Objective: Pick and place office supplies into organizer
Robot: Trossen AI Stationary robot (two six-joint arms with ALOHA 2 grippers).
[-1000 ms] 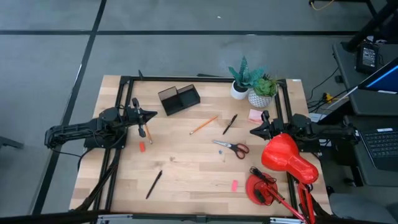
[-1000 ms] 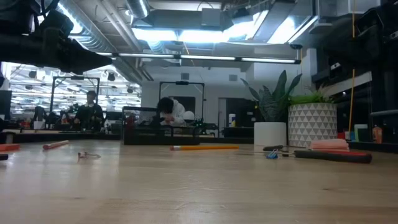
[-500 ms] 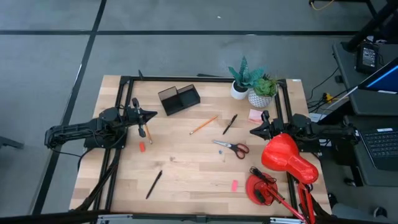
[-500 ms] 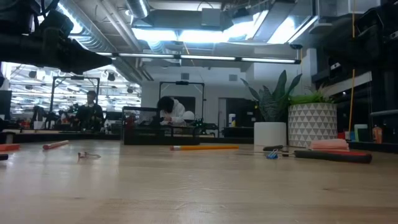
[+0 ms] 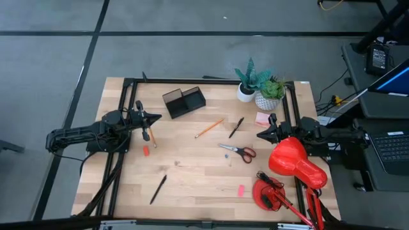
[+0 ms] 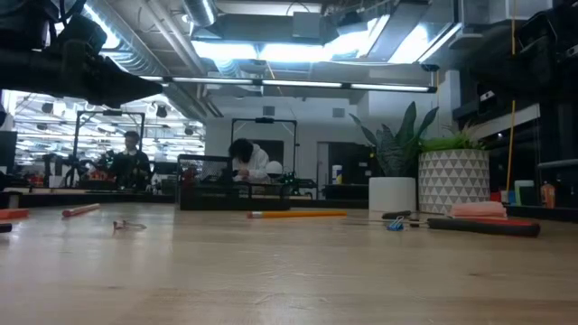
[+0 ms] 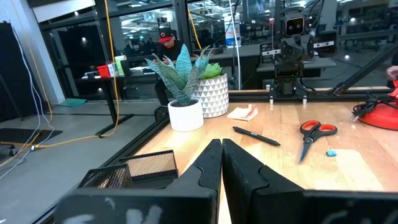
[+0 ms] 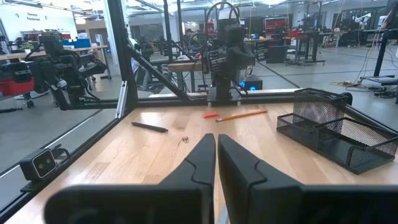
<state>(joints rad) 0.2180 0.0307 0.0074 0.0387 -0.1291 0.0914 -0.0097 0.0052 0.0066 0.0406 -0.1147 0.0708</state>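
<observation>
The table (image 5: 198, 179) is pale wood with a smooth, slightly satin grain, edged by a matt black metal frame (image 5: 128, 115). The organizer (image 8: 336, 134) is dark wire mesh, and the lamp (image 5: 295, 163) at lower right is glossy red. The right-hand plant pot (image 7: 211, 94) is matt white with a raised triangle pattern; the scissors (image 5: 238, 151) have red plastic handles and bright metal blades.

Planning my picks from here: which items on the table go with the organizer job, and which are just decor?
Job:
organizer
scissors
orange pencil
black pens
pink sticky-note pad
erasers

Lying about:
red desk lamp
potted plants
</observation>
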